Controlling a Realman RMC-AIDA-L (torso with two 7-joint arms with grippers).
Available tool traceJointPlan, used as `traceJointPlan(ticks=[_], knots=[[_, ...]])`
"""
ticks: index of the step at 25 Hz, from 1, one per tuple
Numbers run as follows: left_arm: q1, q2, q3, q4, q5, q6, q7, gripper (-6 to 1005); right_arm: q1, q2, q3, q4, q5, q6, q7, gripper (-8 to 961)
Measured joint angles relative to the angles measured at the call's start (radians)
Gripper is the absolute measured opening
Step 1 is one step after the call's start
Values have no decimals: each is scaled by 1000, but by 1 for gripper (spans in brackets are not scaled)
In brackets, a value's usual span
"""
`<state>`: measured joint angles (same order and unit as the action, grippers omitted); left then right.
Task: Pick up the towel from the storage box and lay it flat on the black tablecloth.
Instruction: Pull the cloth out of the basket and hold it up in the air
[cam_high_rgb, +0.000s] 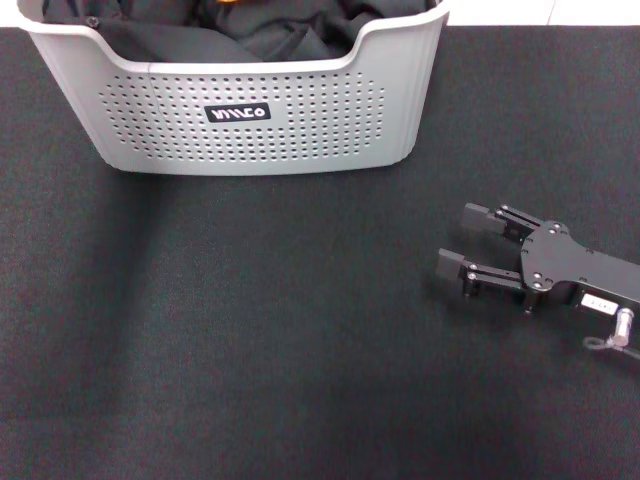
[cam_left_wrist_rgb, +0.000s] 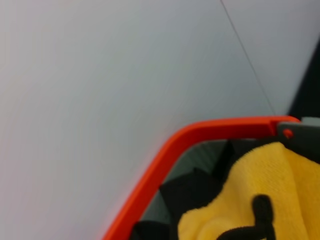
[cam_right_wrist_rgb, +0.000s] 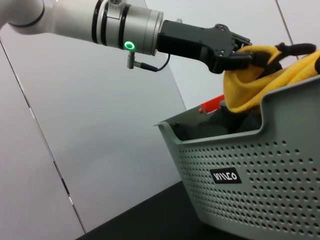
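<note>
The towel is soft, fleecy and light, and hangs in loose folds; it will sag and bunch rather than keep any shape. It sits at the top of the storage box, lifted partly above the rim, on a heap of black cloths. The left hand is over the box and pinches a bunched fold of the yellow cloth. For laying it flat, an edge or corner near the black stitching would probably serve better than this middle bunch (a second hold at another corner would likely help it spread).

The right hand rests low at the right with its fingers spread, holding nothing.

The black tablecloth covers the tabletop, grainy and probably grippy. Near the box there is wide bare room.
</note>
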<state>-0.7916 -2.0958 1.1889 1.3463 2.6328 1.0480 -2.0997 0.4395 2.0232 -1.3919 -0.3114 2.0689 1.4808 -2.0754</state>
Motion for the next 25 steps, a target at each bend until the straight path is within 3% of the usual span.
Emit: traceJointPlan(ticks=[3, 8, 13, 17, 20, 25], knots=[[32, 0, -2, 35, -51, -24, 0, 67, -1, 0, 0, 0, 5, 0, 0, 873], [130, 4, -42, 114, -295, -27, 15, 47, -6, 0, 1, 0, 18, 0, 0, 873], [299, 5, -116, 214, -767, 8, 159, 28, -8, -4, 13, -2, 25, 12, 0, 873], [396, 6, -214, 236, -1216, 170, 303, 24, -7, -7, 20, -9, 25, 42, -22, 872], [416, 8, -311, 218, -1444, 343, 319, 24, 4, -10, 23, -19, 24, 95, -41, 872], [411, 32, -413, 148, -1649, 563, 245, 25, 0, -14, 34, -110, 24, 214, -50, 872]])
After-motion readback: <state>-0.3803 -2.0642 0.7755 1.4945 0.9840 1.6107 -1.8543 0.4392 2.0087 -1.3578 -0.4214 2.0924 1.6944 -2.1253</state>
